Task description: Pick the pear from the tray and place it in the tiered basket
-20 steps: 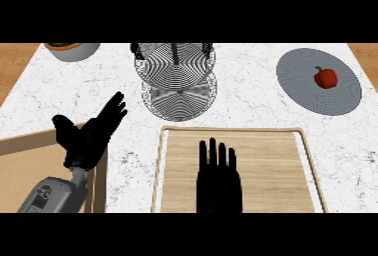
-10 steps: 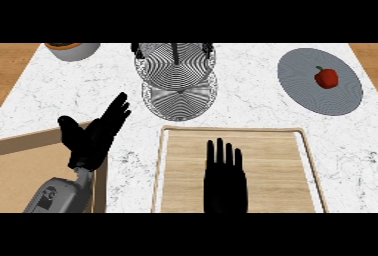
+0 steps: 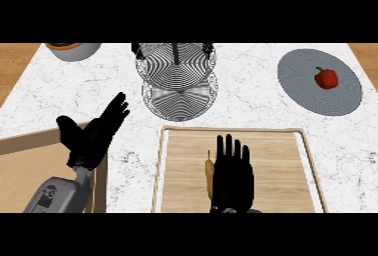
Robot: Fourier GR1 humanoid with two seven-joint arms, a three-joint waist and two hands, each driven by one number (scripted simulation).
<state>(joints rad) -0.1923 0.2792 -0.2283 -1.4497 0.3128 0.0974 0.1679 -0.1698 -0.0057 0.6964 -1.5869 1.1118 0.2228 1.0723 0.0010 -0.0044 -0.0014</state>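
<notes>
On the wooden tray [image 3: 277, 170] at the front middle lies the pear [image 3: 210, 172], yellowish with a thin stem pointing away from me; only its left edge shows. My right hand [image 3: 232, 172] lies flat over it with straight fingers, covering most of it. The tiered wire basket [image 3: 177, 75] stands at the back middle, its two round tiers seen from above. My left hand [image 3: 92, 135] rests open at the left, fingers up, apart from the tray.
A grey plate [image 3: 314, 92] at the back right carries a red bell pepper [image 3: 325, 78]. A grey bowl [image 3: 72, 49] sits at the back left corner. A wooden board edge [image 3: 29, 142] lies under my left forearm.
My right hand has shifted slightly to the right, and the pear's left edge and stem now show beside it. My left hand has shifted a little to the right.
</notes>
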